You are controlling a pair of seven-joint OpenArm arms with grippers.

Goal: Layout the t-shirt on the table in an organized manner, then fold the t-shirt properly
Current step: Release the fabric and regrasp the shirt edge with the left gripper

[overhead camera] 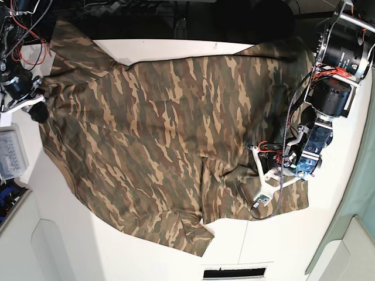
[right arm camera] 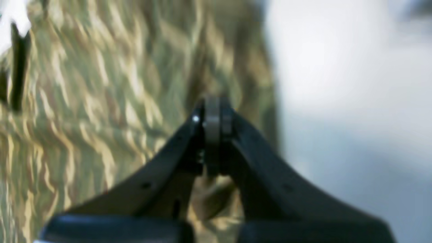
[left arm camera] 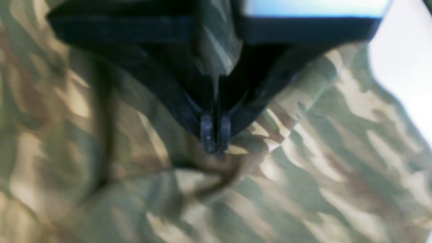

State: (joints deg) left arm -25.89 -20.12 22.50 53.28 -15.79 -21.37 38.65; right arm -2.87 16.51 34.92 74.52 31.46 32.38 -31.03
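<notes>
shirt position: the t-shirt [overhead camera: 158, 140] is spread over most of the table [overhead camera: 328, 234], with one edge hanging past the table's dark far side

layout done: the cloth is opened to nearly its full width across the table, so the laying out is judged to be well advanced

layout left: wrinkles are seen near the middle of the t-shirt, and a corner at the near edge of the table is turned under; the edge at the table's left side is lifted, not flat

folding: no fold is seen yet; this whole part is judged to remain

left gripper [left arm camera: 216, 136]: its tips are almost together, a thin gap is seen between them, and a small ridge of the t-shirt is gathered just at the tips; whether the cloth is pinched cannot be told because of blur

left arm pose: bent low over the t-shirt near the table's right side, the wrist pointing down at the cloth

right gripper [right arm camera: 212, 116]: the tips are pressed together; cloth lies behind them, a hold on it cannot be confirmed

right arm pose: reached to the t-shirt's edge at the table's left side
</notes>
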